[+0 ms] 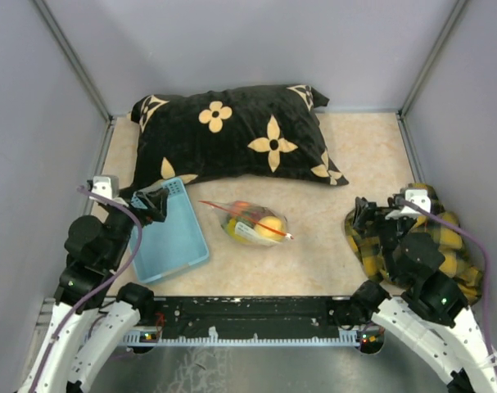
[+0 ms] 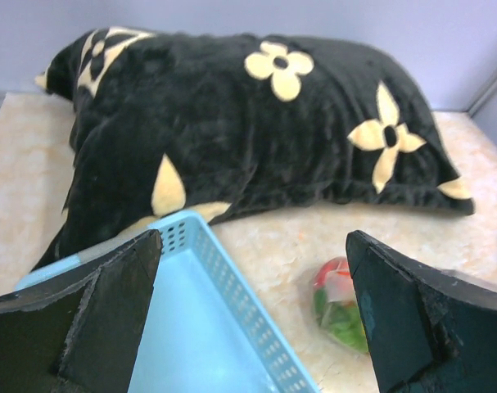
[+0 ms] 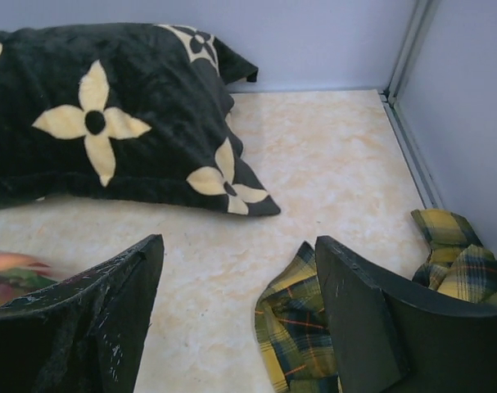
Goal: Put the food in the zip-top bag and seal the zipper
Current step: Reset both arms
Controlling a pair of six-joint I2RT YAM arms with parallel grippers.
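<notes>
Holding food [image 1: 268, 227], zip-top bag [image 1: 250, 219], zipper [image 1: 219, 209] closure unclear, left pincer [image 2: 252, 270] and right pincer [image 3: 238, 262] both spread.

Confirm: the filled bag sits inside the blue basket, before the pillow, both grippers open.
Wrong. The top view shows the bag on the table beside the basket, not inside it. It does lie before the pillow, with the left gripper and right gripper open.

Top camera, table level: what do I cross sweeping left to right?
light blue basket → zip-top bag with the food inside → plaid cloth. The black pillow spans the back, so it is left out.
</notes>
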